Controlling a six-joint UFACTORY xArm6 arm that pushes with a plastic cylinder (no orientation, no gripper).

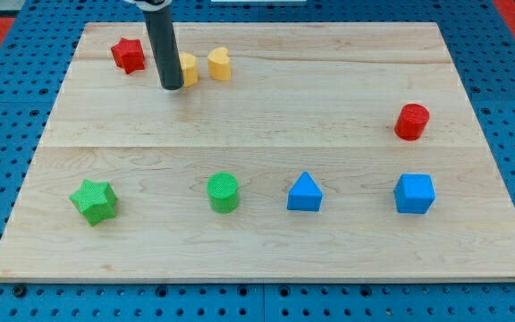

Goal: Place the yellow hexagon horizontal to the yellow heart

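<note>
Your tip (171, 87) touches the yellow hexagon's (188, 69) left side; the yellow heart (219, 63) sits just right. No gripper fitted.

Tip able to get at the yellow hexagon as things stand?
Probably yes. My tip already sits right at the yellow hexagon, on its left, partly hiding it. Nothing lies between them. The yellow heart is just to the hexagon's right.
</note>
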